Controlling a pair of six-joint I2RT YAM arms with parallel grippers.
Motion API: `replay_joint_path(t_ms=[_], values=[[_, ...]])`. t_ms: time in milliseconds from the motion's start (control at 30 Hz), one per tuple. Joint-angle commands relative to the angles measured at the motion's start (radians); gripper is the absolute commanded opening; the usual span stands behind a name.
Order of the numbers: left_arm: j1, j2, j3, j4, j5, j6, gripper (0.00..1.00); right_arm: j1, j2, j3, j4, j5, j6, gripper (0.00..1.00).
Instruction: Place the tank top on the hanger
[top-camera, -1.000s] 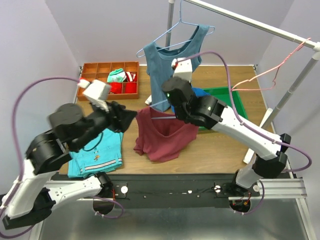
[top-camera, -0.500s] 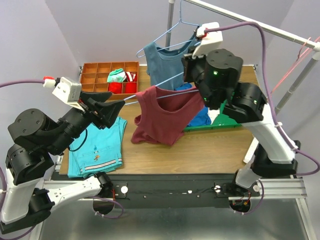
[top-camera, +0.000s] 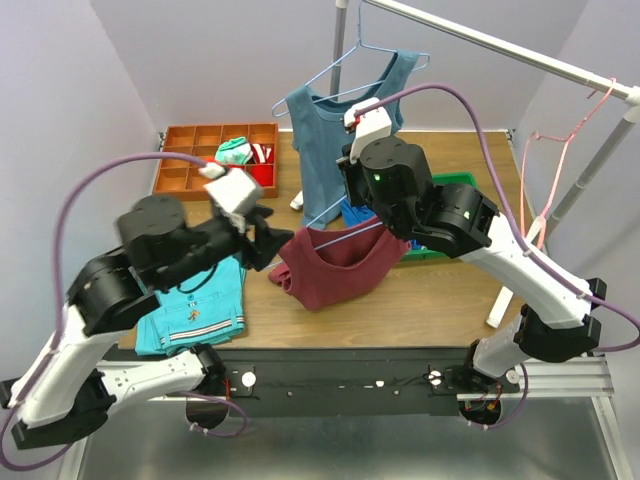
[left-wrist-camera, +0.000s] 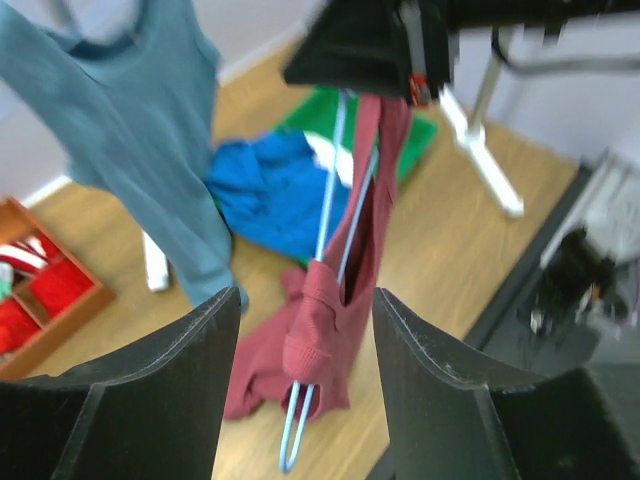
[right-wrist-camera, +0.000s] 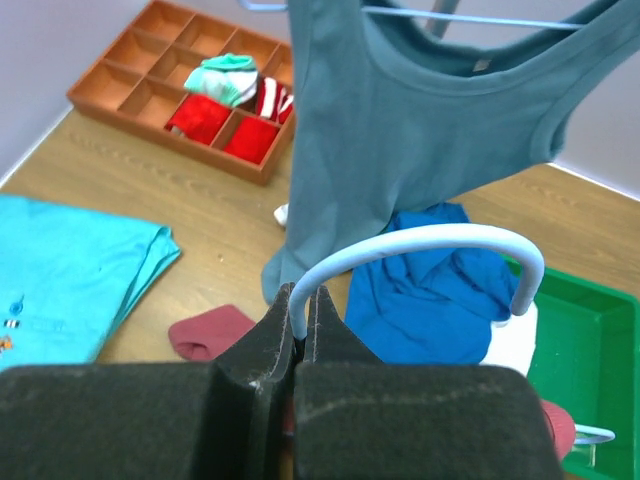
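Note:
The maroon tank top (top-camera: 335, 268) hangs on the light-blue hanger (top-camera: 340, 237), its lower part bunched on the table. My right gripper (top-camera: 345, 205) is shut on the hanger's hook (right-wrist-camera: 400, 243) and holds it up; the jaws (right-wrist-camera: 303, 295) pinch the wire. My left gripper (top-camera: 265, 235) is open just left of the top. In the left wrist view the top (left-wrist-camera: 330, 320) and the hanger's end loop (left-wrist-camera: 292, 445) hang between the spread fingers (left-wrist-camera: 170, 400) without touching them.
A slate-blue top (top-camera: 335, 120) hangs on a twin blue hanger from the rail (top-camera: 500, 45). A pink hanger (top-camera: 555, 150) hangs at the right. An orange tray (top-camera: 185, 150), folded turquoise shorts (top-camera: 200, 300), a bright blue garment (right-wrist-camera: 440, 290) and a green bin (top-camera: 460, 195) are on the table.
My right arm has lifted the hanger and the top a little higher. My left gripper has moved right, beside the top's left edge.

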Motion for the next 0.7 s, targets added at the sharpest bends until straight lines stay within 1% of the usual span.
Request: replay_joint_path(t_ms=[0,300,367,433,667], values=[[0.002,0.035,-0.064,-0.049,0.149,0.073,0.64,0.007,-0.008,-0.028,0.037,-0.067,0.036,0.01],[0.001,0.062,-0.149,-0.023,0.094,0.109,0.64,0.009,0.006,-0.034,0.057,-0.105,0.042,0.01],[0.002,0.061,-0.161,-0.021,0.103,0.109,0.63,0.007,0.009,-0.036,0.06,-0.107,0.041,0.01],[0.001,0.058,-0.184,-0.013,0.122,0.108,0.62,0.007,0.009,-0.031,0.062,-0.104,0.038,0.01],[0.001,0.036,-0.259,0.005,0.119,0.094,0.53,0.007,0.026,-0.008,0.054,-0.104,0.022,0.01]])
